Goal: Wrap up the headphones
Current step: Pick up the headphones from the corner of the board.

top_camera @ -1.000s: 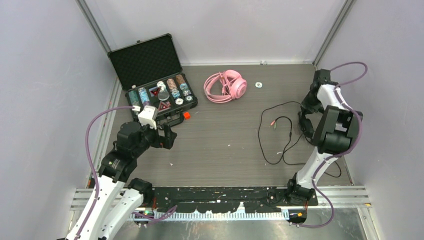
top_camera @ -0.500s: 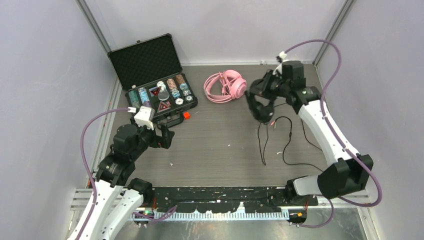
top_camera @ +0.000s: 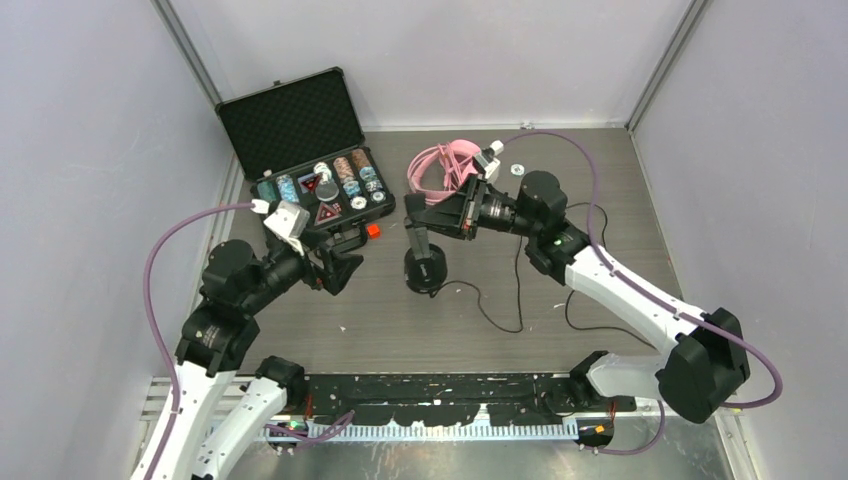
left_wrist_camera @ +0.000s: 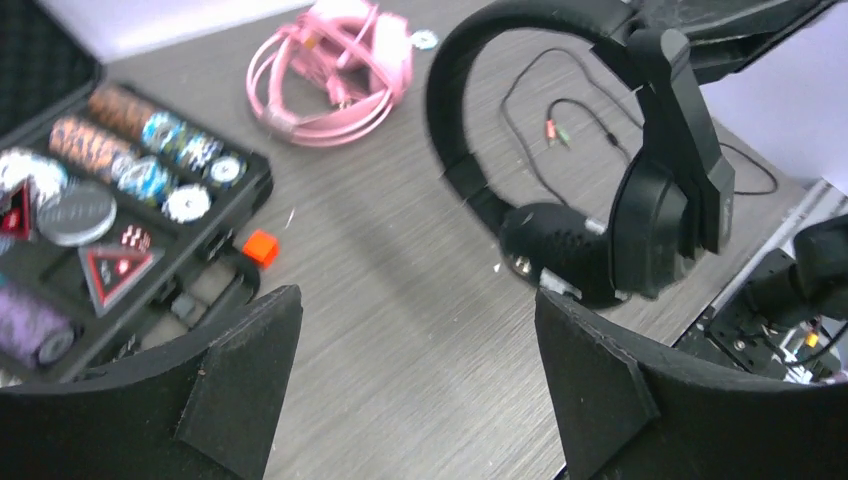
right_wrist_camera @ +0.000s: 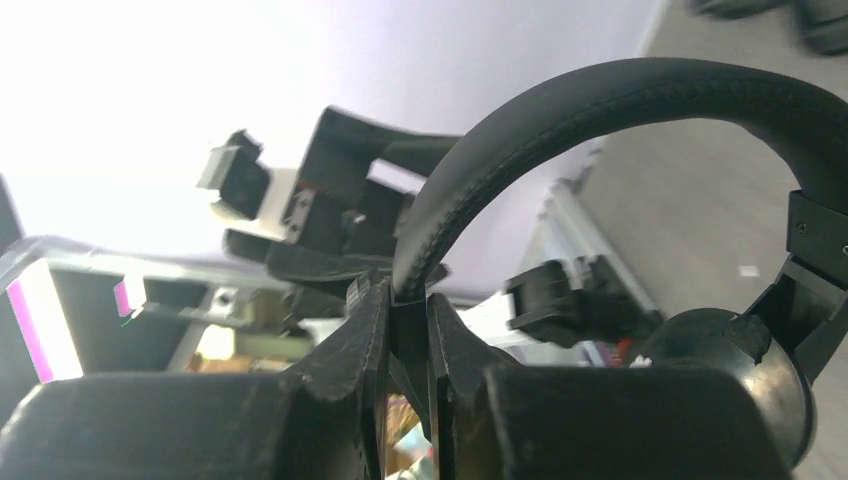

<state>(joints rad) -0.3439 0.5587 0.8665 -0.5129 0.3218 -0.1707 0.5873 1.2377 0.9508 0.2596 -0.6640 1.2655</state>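
The black headset (top_camera: 425, 266) hangs at the table's middle with its lower earcup well above the wood. My right gripper (top_camera: 420, 222) is shut on its headband (right_wrist_camera: 600, 90), which the fingers (right_wrist_camera: 365, 340) pinch. Its thin black cable (top_camera: 500, 315) trails right across the table. The headset fills the upper right of the left wrist view (left_wrist_camera: 600, 210). My left gripper (top_camera: 335, 265) is open and empty just left of the headset; its fingers stand wide apart (left_wrist_camera: 412, 315). The pink headset (top_camera: 435, 168) with its coiled pink cable lies at the back, partly behind my right arm; it also shows in the left wrist view (left_wrist_camera: 335, 75).
An open black case (top_camera: 320, 190) of poker chips stands at the back left, close behind my left gripper. A small orange block (top_camera: 373, 230) lies by its front corner. A small white disc (top_camera: 517, 169) lies at the back. Grey walls close in left, right and back.
My right arm has swung from the right side to the table's middle, carrying the black headset and dragging its cable along. My left gripper has shifted slightly toward the middle.
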